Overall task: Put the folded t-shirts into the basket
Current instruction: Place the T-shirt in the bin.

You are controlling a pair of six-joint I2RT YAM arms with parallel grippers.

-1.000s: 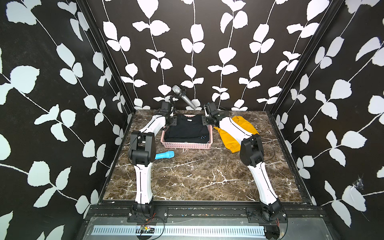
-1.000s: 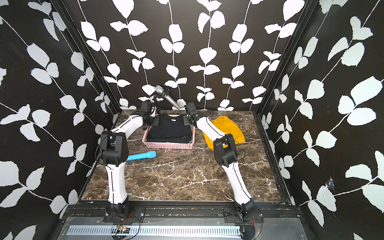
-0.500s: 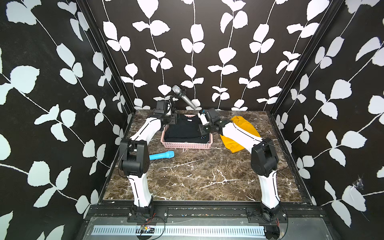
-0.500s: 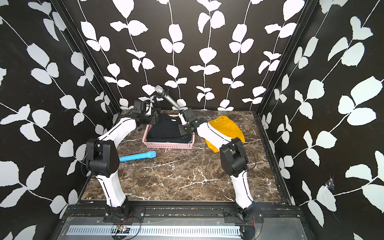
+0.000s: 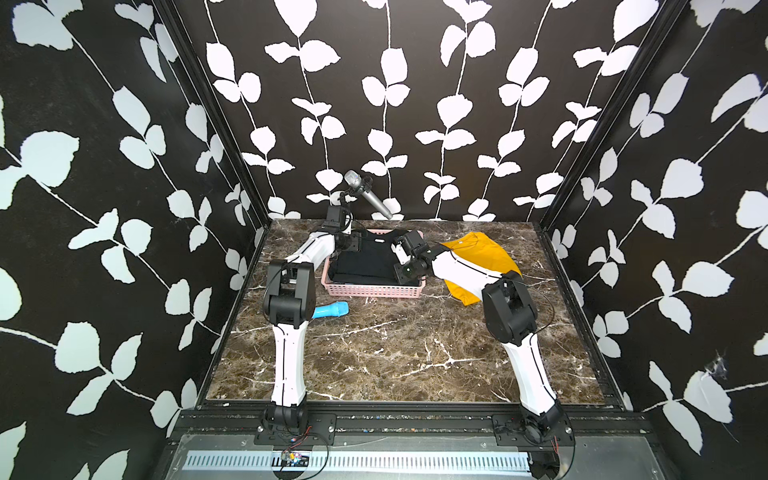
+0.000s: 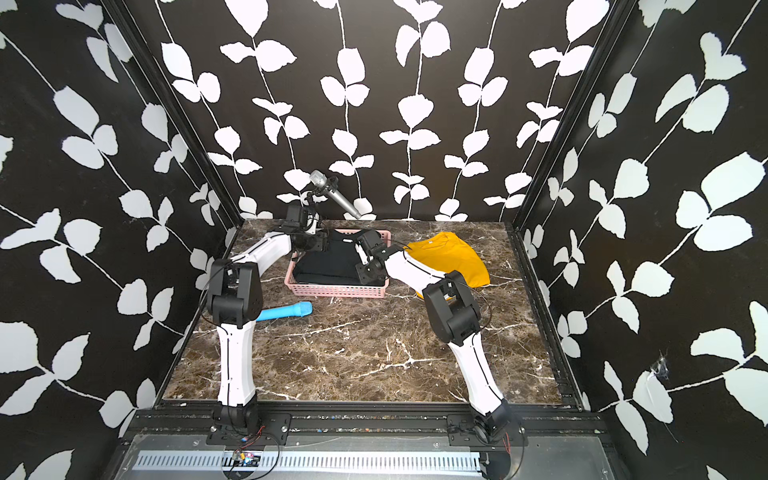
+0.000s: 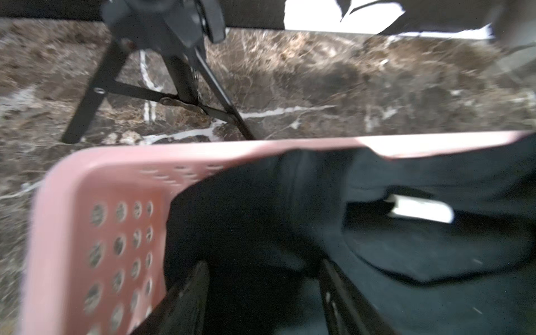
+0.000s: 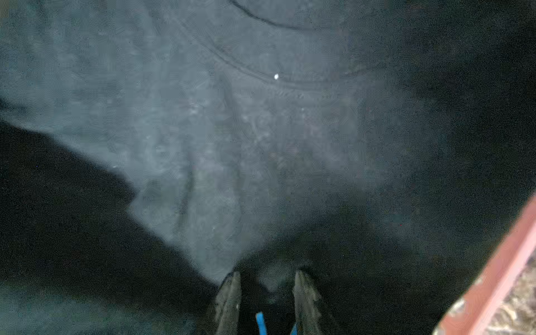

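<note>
A black folded t-shirt (image 5: 365,262) (image 6: 328,262) lies in the pink basket (image 5: 374,291) (image 6: 336,291) at the back of the table. My left gripper (image 5: 358,245) (image 7: 262,264) is open at the basket's far left corner, just above the shirt's black cloth (image 7: 406,261). My right gripper (image 5: 397,261) (image 8: 267,274) hovers low over the shirt's right side, its fingers a small gap apart with dark cloth (image 8: 232,130) below them. A mustard-yellow t-shirt (image 5: 482,253) (image 6: 449,257) lies on the table right of the basket, partly behind my right arm.
A blue cylinder (image 5: 332,309) (image 6: 286,311) lies on the marble in front of the basket's left end. A silver microphone (image 5: 368,195) on a black tripod (image 7: 174,72) stands just behind the basket. Leaf-patterned walls close in three sides.
My right gripper has come from the basket's far edge toward its near right side, over the black shirt, and its fingers have narrowed. My left gripper stays at the far left corner, slightly wider.
</note>
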